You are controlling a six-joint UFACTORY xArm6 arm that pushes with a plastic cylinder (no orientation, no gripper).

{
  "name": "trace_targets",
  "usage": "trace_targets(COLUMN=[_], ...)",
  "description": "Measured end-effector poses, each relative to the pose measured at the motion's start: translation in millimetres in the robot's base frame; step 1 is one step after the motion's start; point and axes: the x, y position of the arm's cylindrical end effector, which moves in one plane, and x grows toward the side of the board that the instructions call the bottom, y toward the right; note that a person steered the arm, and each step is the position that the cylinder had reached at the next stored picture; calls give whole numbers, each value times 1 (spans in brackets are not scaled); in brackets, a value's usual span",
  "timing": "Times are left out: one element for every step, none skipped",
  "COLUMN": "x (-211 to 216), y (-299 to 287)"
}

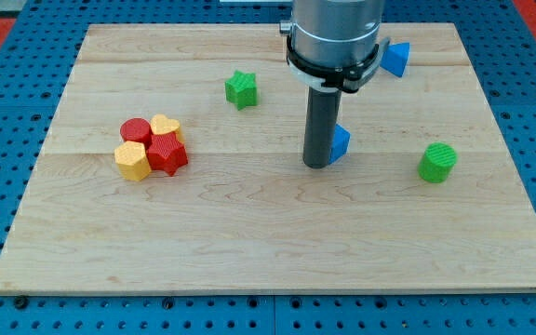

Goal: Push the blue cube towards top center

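No pincer is fitted, so none shows and its state cannot be told: the arm ends in a dark rod. My tip (317, 165) rests on the pale wooden surface (249, 242), touching the blue cube (340, 142) from the view's left (the rod hides most of it). The cube sits right of centre. A second blue block (395, 59) lies near the top edge. A green star (241, 88), a ribbed green cylinder (437, 162), and a touching cluster: red cylinder (136, 130), yellow heart (166, 126), red star (167, 153), yellow hexagonal block (132, 161).
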Motion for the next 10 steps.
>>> trace_targets(x=[19,22,-11,-69,-101,-88,-70,-85,-117,-132], y=[4,33,42,9,-32,-33,-39,-56,-57,-57])
